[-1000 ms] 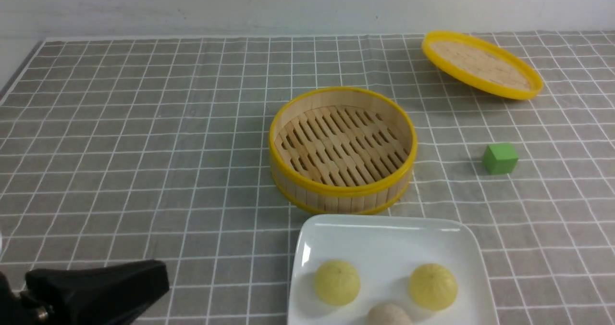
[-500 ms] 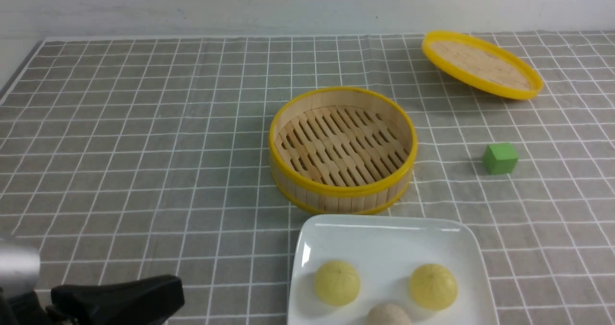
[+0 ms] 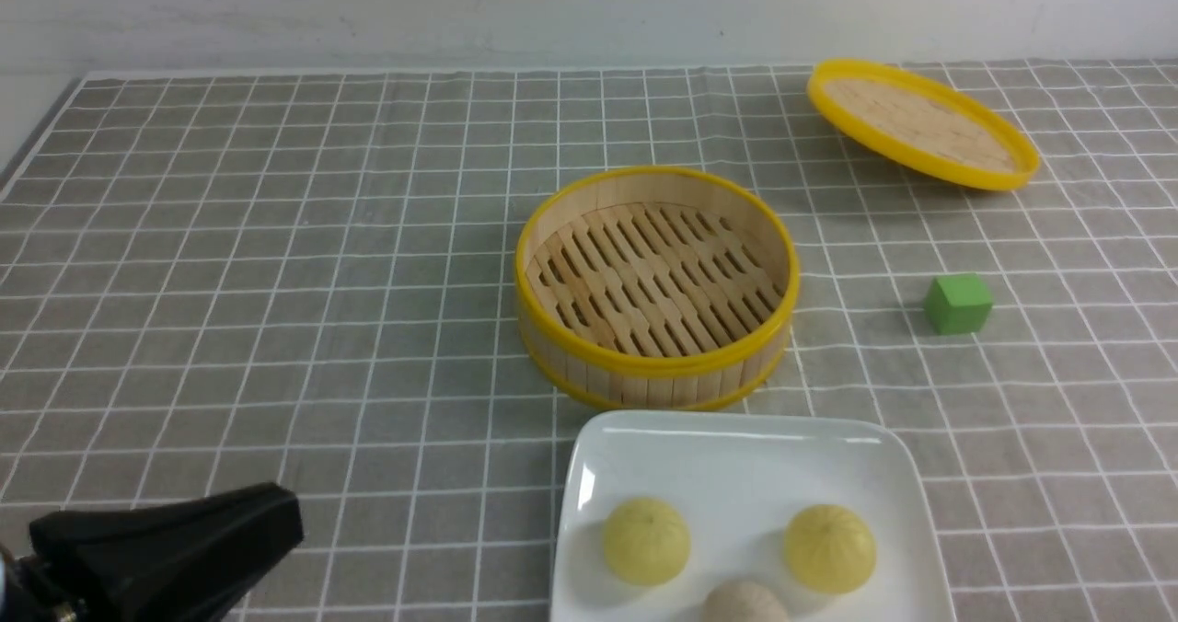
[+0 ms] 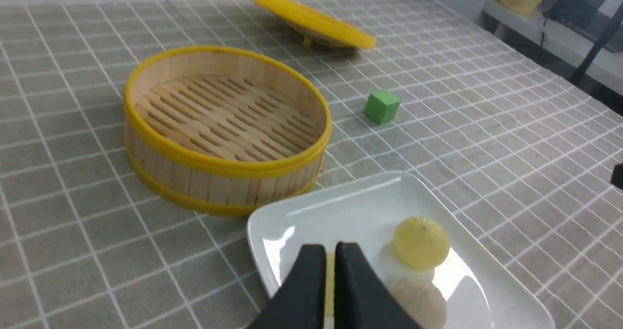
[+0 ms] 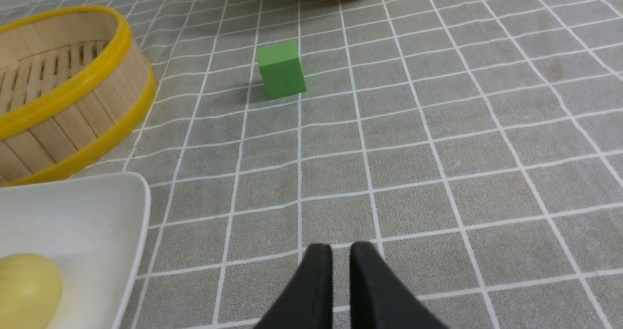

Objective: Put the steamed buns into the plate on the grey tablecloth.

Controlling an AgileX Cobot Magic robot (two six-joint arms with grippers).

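Front view: three buns (image 3: 646,541) sit on the plate (image 3: 736,456) on the tablecloth (image 3: 276,282), near the steamer (image 3: 655,282). Left end effector (image 4: 330,261) and right end effector (image 5: 340,261) nearly pressed together, holding nothing. No writing shows.

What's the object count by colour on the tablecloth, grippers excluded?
Pale yellow buns: 2
Beige bun: 1
White plate: 1
Yellow-rimmed bamboo steamer: 1
Yellow-rimmed lid: 1
Green cube: 1
Total: 7
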